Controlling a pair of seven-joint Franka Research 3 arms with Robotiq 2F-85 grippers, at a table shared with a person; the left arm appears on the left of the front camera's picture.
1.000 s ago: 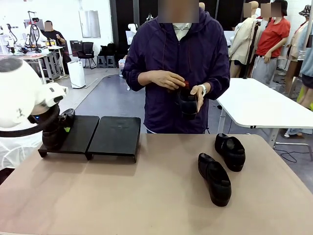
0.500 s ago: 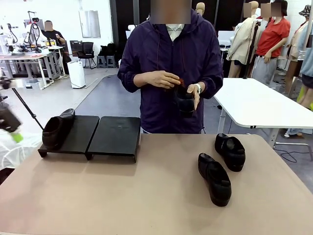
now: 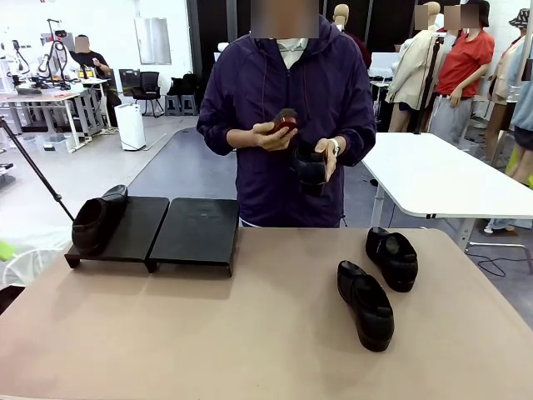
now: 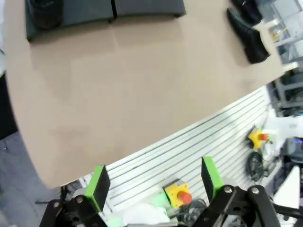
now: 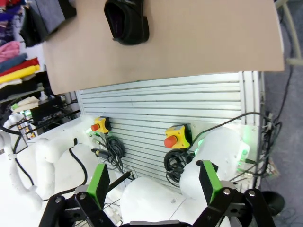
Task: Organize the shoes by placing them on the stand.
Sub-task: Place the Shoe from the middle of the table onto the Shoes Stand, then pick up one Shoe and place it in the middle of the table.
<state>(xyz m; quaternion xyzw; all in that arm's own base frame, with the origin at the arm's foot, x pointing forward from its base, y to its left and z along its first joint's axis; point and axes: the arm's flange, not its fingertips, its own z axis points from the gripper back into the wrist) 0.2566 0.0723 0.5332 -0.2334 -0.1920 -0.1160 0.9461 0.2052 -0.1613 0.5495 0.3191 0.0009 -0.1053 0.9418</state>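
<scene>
We see the left gripper (image 4: 154, 182) and right gripper (image 5: 154, 182) both spread wide and empty, off the near edge of the table (image 3: 208, 333), one shoe (image 3: 98, 221) on the left platform of the stand (image 3: 196, 229), a near shoe (image 3: 365, 304) and a far shoe (image 3: 391, 258) on the table's right, and a fourth shoe (image 3: 312, 171) in the far person's hand (image 3: 331, 158).

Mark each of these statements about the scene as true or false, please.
1. One shoe lies on the left platform of the stand. True.
2. Three shoes lie on the table. False: two shoes lie there, toward its right side.
3. The person holds another shoe. True.
4. The left gripper is shut on a shoe. False: it is open and empty.
</scene>
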